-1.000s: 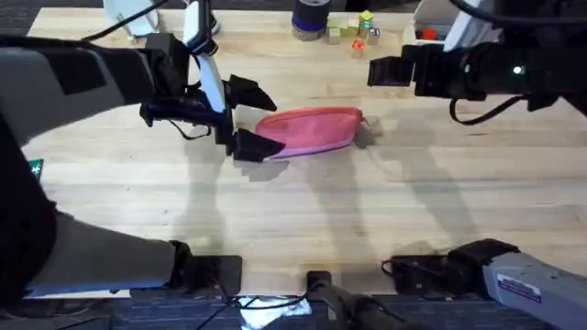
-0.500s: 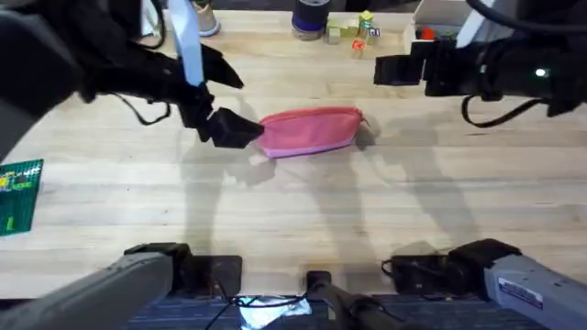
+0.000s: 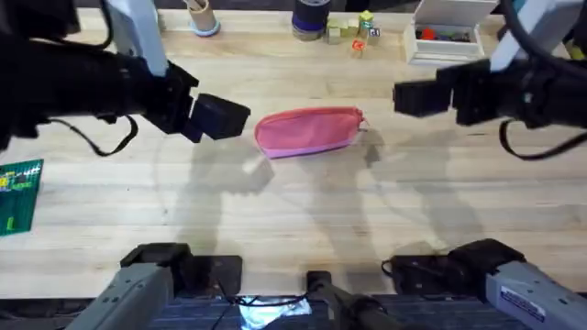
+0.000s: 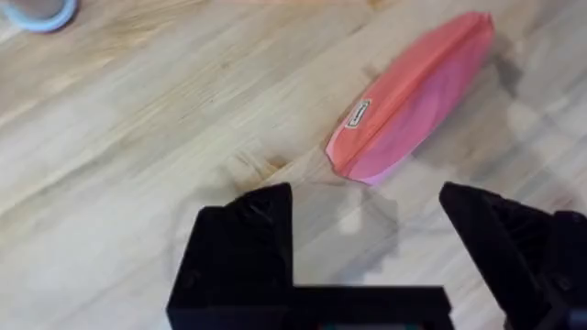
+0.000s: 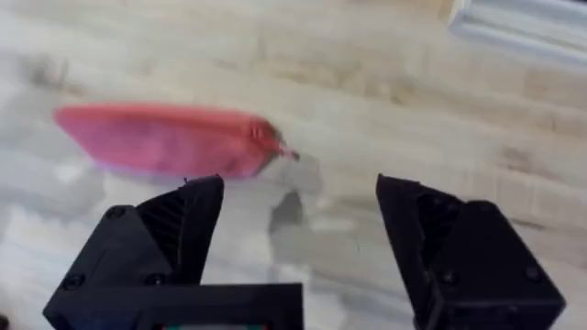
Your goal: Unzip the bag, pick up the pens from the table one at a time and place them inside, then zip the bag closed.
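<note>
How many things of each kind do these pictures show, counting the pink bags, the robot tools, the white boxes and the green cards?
Pink bag: 1
Tools: 2, the left tool and the right tool, both open
White box: 1
Green card: 1
Total: 5

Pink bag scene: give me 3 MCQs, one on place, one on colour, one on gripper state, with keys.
1. Where does the bag lie?
A. On the table, between the two grippers
B. In the left gripper
C. In the white tray

2. What colour is the bag?
A. Blue
B. Pink
C. Green

3. How are the left gripper and right gripper?
A. Both shut on the bag
B. Left shut, right open
C. Both open, holding nothing

Key: 1 A, the overhead view shows it flat on the wood, a gripper on each side; 2 B, its fabric is pink in all views; 3 C, each wrist view shows fingers spread with bare table between.
</note>
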`<control>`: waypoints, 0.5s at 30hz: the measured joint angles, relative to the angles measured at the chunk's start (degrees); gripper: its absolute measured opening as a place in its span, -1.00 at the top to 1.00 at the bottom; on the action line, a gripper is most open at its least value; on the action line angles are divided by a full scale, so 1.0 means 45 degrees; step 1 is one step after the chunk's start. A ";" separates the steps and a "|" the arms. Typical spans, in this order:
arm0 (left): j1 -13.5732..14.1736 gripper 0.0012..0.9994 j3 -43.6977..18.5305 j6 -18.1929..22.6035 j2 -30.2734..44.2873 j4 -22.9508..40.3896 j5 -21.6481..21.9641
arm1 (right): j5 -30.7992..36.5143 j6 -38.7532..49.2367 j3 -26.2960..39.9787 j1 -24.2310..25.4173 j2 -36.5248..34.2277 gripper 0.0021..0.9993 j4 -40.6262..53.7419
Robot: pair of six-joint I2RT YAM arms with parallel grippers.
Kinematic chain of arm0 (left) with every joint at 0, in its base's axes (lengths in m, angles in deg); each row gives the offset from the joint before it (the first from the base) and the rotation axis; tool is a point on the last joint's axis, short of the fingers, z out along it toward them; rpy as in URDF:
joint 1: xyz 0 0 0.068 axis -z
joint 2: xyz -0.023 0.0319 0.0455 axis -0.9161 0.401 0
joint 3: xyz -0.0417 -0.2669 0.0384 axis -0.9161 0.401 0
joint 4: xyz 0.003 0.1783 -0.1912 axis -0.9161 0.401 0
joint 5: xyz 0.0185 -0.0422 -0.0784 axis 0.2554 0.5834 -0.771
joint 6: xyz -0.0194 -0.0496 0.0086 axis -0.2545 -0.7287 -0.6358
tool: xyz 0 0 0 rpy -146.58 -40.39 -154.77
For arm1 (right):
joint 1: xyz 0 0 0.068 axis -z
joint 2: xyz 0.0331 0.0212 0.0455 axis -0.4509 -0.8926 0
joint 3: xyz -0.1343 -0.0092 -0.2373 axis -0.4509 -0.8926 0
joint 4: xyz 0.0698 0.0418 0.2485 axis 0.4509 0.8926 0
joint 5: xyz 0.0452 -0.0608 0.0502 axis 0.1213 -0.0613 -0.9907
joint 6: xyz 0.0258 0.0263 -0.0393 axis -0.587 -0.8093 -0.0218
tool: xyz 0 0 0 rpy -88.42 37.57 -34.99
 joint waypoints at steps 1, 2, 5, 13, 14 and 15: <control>0.0000 -0.99 0.0000 -0.0383 -0.0166 0.0000 0.0046 | 0.0000 0.0085 0.0000 0.0000 0.0066 -0.99 0.0250; 0.0000 -0.99 0.0000 -0.0681 -0.0300 0.0005 0.0086 | -0.0001 0.0149 0.0000 0.0000 0.0117 -0.99 0.0414; 0.0000 -0.99 0.0000 -0.1459 -0.0633 0.0005 0.0215 | -0.0001 0.0280 0.0000 0.0000 0.0206 -0.99 0.0698; 0.0000 -0.99 0.0000 -0.2134 -0.0790 0.0034 0.0267 | 0.0000 0.0366 0.0000 0.0000 0.0210 -0.99 0.0708; 0.0000 -0.99 0.0000 -0.2159 -0.0790 0.0034 0.0267 | 0.0000 0.0366 0.0000 0.0000 0.0210 -0.99 0.0708; 0.0000 -0.99 0.0000 -0.2177 -0.0790 0.0034 0.0267 | -0.0002 0.0366 0.0000 0.0003 0.0210 -0.99 0.0708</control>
